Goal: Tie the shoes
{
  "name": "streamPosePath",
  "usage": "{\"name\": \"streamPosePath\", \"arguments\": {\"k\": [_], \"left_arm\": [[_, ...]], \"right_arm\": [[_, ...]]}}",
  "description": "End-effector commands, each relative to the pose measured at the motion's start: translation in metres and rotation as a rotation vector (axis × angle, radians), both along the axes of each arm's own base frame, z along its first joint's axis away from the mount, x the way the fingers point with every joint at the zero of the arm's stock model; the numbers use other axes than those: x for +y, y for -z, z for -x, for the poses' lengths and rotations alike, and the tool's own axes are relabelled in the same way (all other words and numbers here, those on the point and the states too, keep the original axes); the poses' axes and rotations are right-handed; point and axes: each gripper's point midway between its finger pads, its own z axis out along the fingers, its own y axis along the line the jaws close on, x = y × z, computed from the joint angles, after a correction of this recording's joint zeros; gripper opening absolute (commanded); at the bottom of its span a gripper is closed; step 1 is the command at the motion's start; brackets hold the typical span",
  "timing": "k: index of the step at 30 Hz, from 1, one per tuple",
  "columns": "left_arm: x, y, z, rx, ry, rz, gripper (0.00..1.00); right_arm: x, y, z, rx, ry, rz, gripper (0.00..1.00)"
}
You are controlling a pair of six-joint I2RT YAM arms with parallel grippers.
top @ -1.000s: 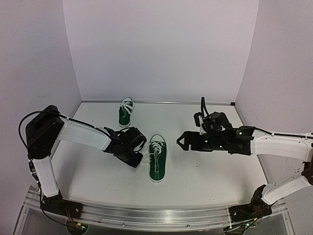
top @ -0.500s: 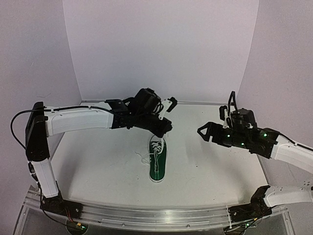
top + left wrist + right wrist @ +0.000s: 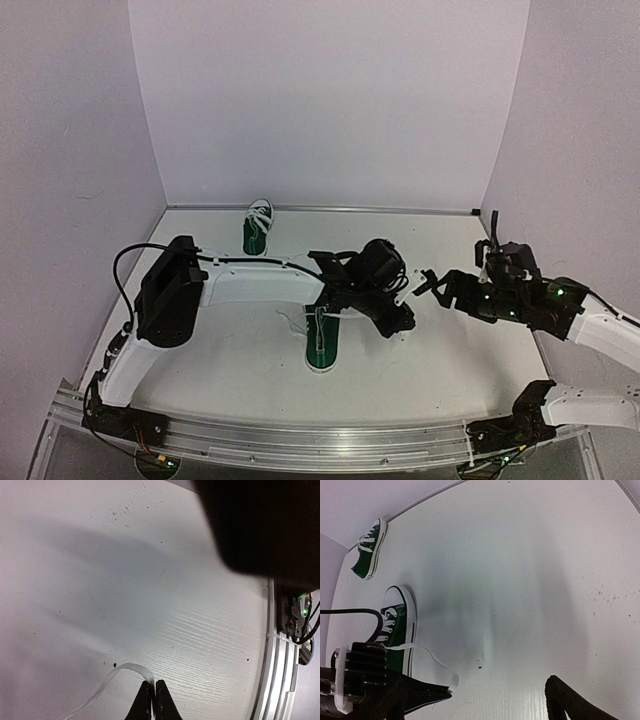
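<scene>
Stretching over the near shoe (image 3: 321,352), the left hand (image 3: 403,323) pinched the end of a white lace (image 3: 107,680) between closed fingertips (image 3: 161,692), the lace arcing back to that shoe's eyelets. The right hand (image 3: 423,283) hovered just beside it, jaws wide, gripping nothing. The near shoe sat at the middle of the desk (image 3: 200,350), while the far shoe (image 3: 257,228) stood well apart, close to the back wall.

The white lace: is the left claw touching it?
Touching. The left wrist view shows the left gripper, shut, pinching the end of the white lace.
</scene>
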Motion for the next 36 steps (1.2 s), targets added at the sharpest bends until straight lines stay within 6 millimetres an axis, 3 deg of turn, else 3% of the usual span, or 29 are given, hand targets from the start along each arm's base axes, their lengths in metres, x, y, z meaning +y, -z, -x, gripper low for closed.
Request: {"name": "streamPosePath", "arguments": {"k": [1,4,7,13,15,19,21,22,30,33,36], "left_arm": [[-0.018,0.002,0.018,0.024,0.058,-0.003,0.25],[-0.02,-0.011,0.016,0.011,0.053,0.003,0.49],[-0.018,-0.028,0.013,-0.02,0.047,0.014,0.64],[0.0,-0.052,-0.015,-0.035,-0.058,0.016,0.72],[0.023,-0.073,-0.044,-0.002,-0.159,0.057,0.72],[0.094,-0.083,-0.101,0.025,-0.392,0.083,0.72],[0.132,-0.09,-0.114,-0.006,-0.477,0.067,0.72],[0.149,-0.084,-0.119,-0.01,-0.512,0.038,0.72],[0.27,-0.042,-0.118,0.051,-0.634,-0.089,0.69],[0.297,-0.022,-0.11,0.06,-0.603,-0.154,0.68],[0.306,0.0,-0.096,0.07,-0.504,-0.256,0.66]], "right_arm": [[0.014,-0.022,-0.01,-0.061,-0.012,-0.072,0.92],[0.016,-0.019,-0.012,-0.049,-0.014,-0.062,0.92],[0.013,-0.024,-0.013,-0.069,0.002,-0.062,0.93],[-0.01,-0.058,-0.012,-0.153,0.078,-0.05,0.96],[-0.015,-0.063,-0.01,-0.158,0.099,-0.054,0.97],[-0.016,-0.056,-0.008,-0.136,0.102,-0.054,0.98],[-0.007,-0.049,-0.01,-0.115,0.07,-0.055,0.98],[0.001,-0.047,-0.012,-0.106,0.038,-0.062,0.98],[0.077,-0.027,-0.023,-0.012,-0.243,-0.17,0.89],[0.1,-0.011,-0.023,0.05,-0.3,-0.167,0.86],[0.128,0.002,-0.018,0.085,-0.359,-0.136,0.86]]}}
